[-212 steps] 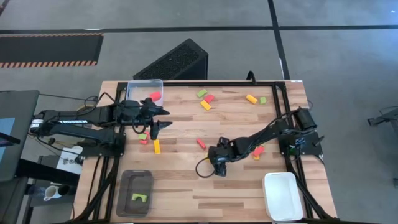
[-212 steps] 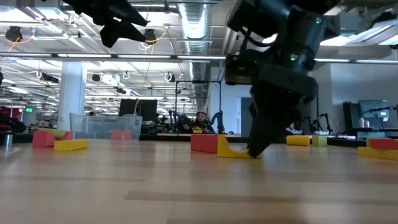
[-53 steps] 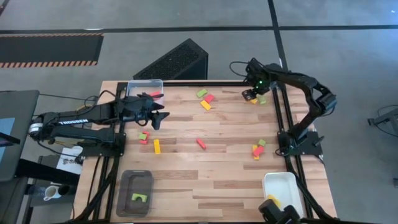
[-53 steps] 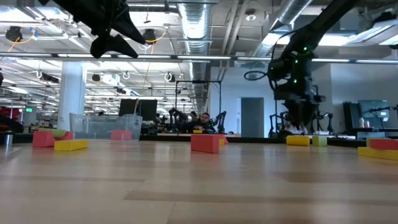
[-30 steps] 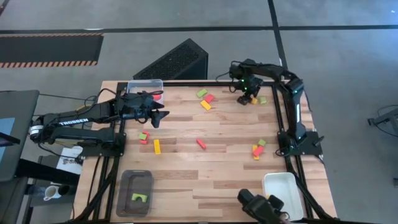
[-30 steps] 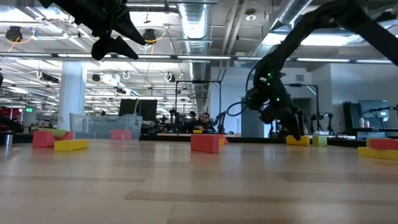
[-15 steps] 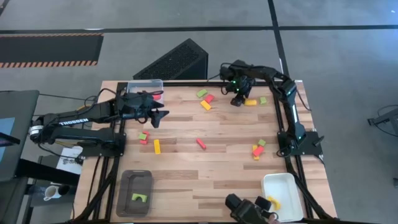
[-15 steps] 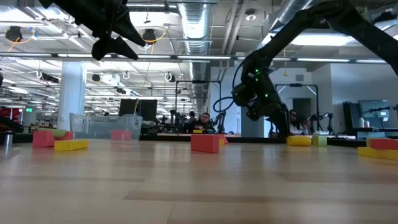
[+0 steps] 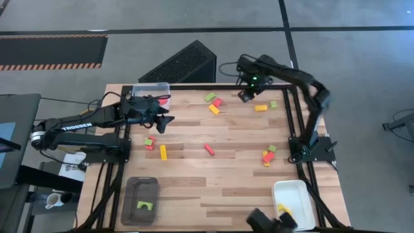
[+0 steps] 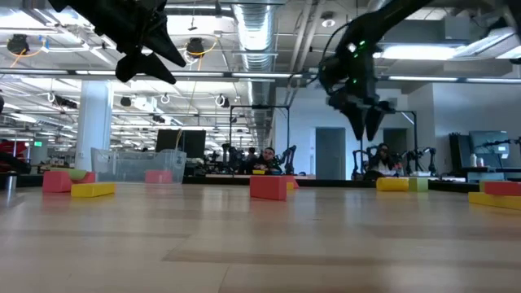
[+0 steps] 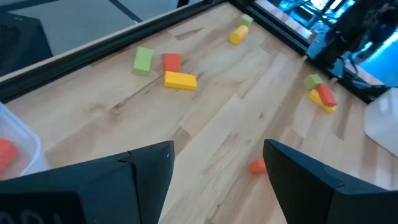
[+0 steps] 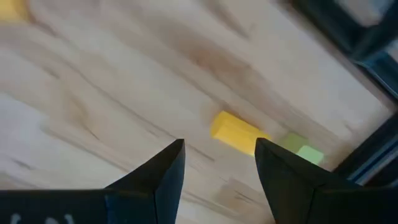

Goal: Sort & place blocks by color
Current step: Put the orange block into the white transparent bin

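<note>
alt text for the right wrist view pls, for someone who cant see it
The right gripper, fingers open and empty, hangs above the pale wooden table. Past its two dark fingers a yellow rectangular block lies on the wood, with a small light green block close beside it near the table's dark frame.

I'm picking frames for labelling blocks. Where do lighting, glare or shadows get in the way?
High view: even light, faint shadows, the blocks read plainly. Low view: bright ceiling lamps behind turn the left gripper and right gripper into dark silhouettes. Left wrist view: a blue glow washes the right arm's base. Right wrist view: no glare on the yellow block.
</note>
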Action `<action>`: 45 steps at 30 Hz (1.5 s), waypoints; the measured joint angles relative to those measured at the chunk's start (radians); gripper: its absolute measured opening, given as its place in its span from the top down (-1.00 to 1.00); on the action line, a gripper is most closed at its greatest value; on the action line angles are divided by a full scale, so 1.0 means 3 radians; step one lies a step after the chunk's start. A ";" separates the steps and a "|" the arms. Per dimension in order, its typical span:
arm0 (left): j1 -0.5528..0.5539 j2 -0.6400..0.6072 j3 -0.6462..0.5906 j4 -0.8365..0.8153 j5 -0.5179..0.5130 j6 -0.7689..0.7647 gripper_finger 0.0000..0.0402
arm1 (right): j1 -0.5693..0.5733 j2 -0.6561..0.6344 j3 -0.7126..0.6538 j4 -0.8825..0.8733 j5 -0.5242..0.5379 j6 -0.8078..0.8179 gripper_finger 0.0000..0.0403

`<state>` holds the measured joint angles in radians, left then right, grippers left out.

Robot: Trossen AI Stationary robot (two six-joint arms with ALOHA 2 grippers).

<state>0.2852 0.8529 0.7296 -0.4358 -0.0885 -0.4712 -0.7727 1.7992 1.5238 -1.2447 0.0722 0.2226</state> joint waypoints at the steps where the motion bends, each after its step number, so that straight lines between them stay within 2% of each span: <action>1: 0.0000 0.0000 0.0000 0.0002 0.0028 0.0018 -0.15 | -0.0001 -0.0163 -0.0177 0.0194 0.0003 0.0145 -0.09; 5: -0.0001 0.0001 0.0000 0.0013 0.0093 0.0141 -0.15 | 0.0017 -0.0662 -0.0840 0.0974 0.0003 0.0681 -0.10; 8: 0.0000 0.0001 0.0000 0.0035 0.0109 0.0245 -0.15 | 0.0019 -0.0780 -0.1048 0.1137 -0.0009 0.0883 -0.14; 12: 0.0000 0.0000 0.0000 0.0033 0.0113 0.0303 -0.15 | -0.0037 -0.0673 -0.1068 0.1164 0.0013 0.0922 -0.25; 20: 0.0000 0.0000 0.0000 0.0038 0.0179 0.0357 -0.15 | -0.0160 -0.0237 -0.1065 0.1040 -0.0068 0.0899 -0.65; 24: 0.0000 0.0001 0.0000 0.0031 0.0258 0.0361 -0.15 | -0.0127 -0.0109 -0.1065 0.1063 -0.0061 0.0897 -0.78; 32: 0.0000 0.0000 0.0000 -0.0005 0.0286 0.0361 -0.15 | -0.0167 -0.0119 -0.1064 0.1148 0.0028 0.0891 -0.81; 45: 0.0000 0.0000 0.0000 -0.0005 0.0349 0.0362 -0.15 | -0.0575 -0.0034 -0.1064 0.1170 -0.0062 0.0928 -0.82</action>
<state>0.2852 0.8528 0.7296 -0.4371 0.0162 -0.3626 -0.9451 1.7889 1.2045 -0.8937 0.0537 0.5009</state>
